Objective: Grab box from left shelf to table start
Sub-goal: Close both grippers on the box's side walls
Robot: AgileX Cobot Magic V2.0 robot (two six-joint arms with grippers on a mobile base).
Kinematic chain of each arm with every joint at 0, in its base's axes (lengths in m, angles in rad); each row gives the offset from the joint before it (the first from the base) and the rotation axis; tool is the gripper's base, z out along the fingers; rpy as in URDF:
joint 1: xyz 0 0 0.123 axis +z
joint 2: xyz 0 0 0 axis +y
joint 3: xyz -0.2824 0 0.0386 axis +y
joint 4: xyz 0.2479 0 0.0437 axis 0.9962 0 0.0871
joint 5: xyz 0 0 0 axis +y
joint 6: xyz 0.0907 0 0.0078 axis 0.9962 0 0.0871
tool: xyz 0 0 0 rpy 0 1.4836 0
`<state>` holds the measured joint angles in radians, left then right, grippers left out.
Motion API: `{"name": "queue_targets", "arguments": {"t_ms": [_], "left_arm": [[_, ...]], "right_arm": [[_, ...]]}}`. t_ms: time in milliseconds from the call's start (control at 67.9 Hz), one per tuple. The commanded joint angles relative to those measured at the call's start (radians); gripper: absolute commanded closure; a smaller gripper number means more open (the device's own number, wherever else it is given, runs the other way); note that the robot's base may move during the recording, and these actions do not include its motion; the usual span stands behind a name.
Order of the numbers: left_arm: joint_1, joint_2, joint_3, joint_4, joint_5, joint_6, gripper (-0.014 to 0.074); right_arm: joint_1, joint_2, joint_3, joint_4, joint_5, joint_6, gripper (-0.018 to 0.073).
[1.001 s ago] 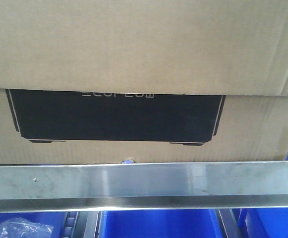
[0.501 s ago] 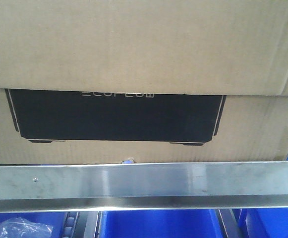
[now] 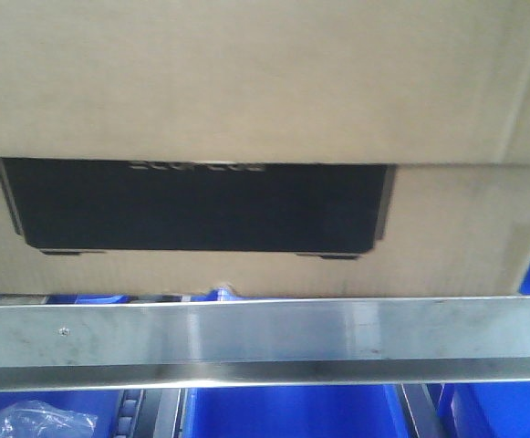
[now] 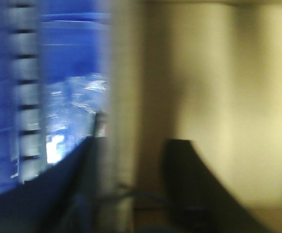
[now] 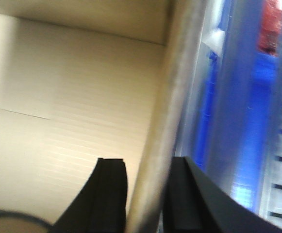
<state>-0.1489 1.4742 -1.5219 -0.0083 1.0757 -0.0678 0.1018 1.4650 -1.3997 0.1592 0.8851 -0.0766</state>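
Shifted leftward and raised, large brown corrugated cardboard box (image 3: 246,82) is hovering just above left shelf's brushed-steel rail (image 3: 265,328). Right fingers (image 5: 110,194) are clamping its edge; left fingers (image 4: 189,194) are straddling it, grip unclear.

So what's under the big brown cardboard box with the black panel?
Just below the brown cardboard box runs the shelf's brushed-steel rail, with blue plastic bins beneath. What directly supports it is my grip.
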Motion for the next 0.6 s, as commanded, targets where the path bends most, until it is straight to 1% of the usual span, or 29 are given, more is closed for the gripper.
{"name": "queue_targets", "arguments": {"t_ms": [0, 206, 265, 442, 589], "left_arm": [[-0.003, -0.038, -0.029, -0.04, -0.006, 0.079, 0.0686], [-0.003, -0.057, -0.029, -0.04, -0.006, 0.075, 0.0688], [-0.003, -0.075, -0.029, -0.037, -0.006, 0.05, 0.0688], [-0.003, -0.152, -0.029, -0.036, 0.003, 0.033, 0.0688], [-0.003, -0.237, -0.012, -0.057, 0.012, 0.031, 0.0688]], "right_arm": [[-0.01, -0.036, -0.034, -0.036, -0.068, -0.003, 0.0509], [-0.01, -0.06, -0.035, -0.036, -0.073, -0.002, 0.0502], [-0.01, -0.074, -0.035, -0.034, -0.076, -0.001, 0.0502], [-0.009, -0.144, -0.035, 0.001, -0.087, -0.001, 0.0502], [0.019, -0.215, -0.004, 0.015, -0.063, -0.001, 0.0502]]}}
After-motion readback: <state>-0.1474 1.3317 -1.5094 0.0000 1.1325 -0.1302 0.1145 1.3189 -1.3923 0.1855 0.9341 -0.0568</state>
